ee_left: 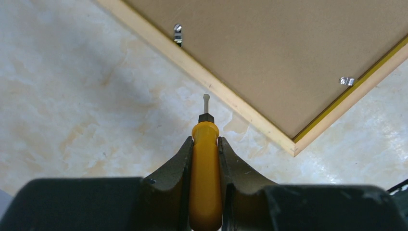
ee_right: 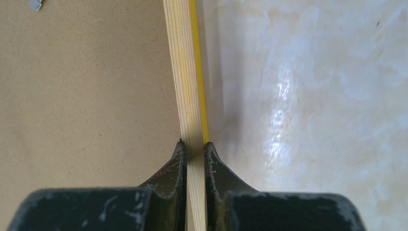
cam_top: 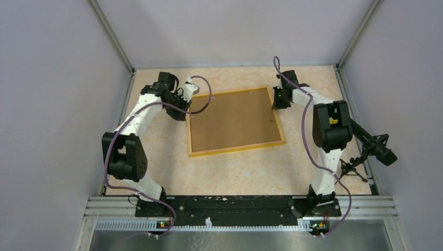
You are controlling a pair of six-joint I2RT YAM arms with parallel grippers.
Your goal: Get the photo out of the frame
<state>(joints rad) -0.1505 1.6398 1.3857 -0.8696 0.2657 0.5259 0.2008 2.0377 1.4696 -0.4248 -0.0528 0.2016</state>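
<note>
The frame (cam_top: 235, 121) lies face down on the table, its brown back panel (ee_left: 288, 53) up inside a light wooden rim (ee_right: 185, 72) with a yellow edge. The photo is hidden under the panel. My left gripper (ee_left: 206, 139) is shut on a yellow-handled screwdriver (ee_left: 206, 168), whose tip (ee_left: 206, 98) hovers just outside the frame's left rim near a corner. Small metal tabs (ee_left: 178, 33) (ee_left: 346, 81) sit on the panel's edges. My right gripper (ee_right: 194, 143) is shut on the frame's right rim, partway down from the upper right corner (cam_top: 276, 102) in the top view.
A black camera on a small tripod (cam_top: 373, 149) stands at the table's right edge. Grey walls close in the marbled table (cam_top: 235, 172) on three sides. Purple cables loop over both arms.
</note>
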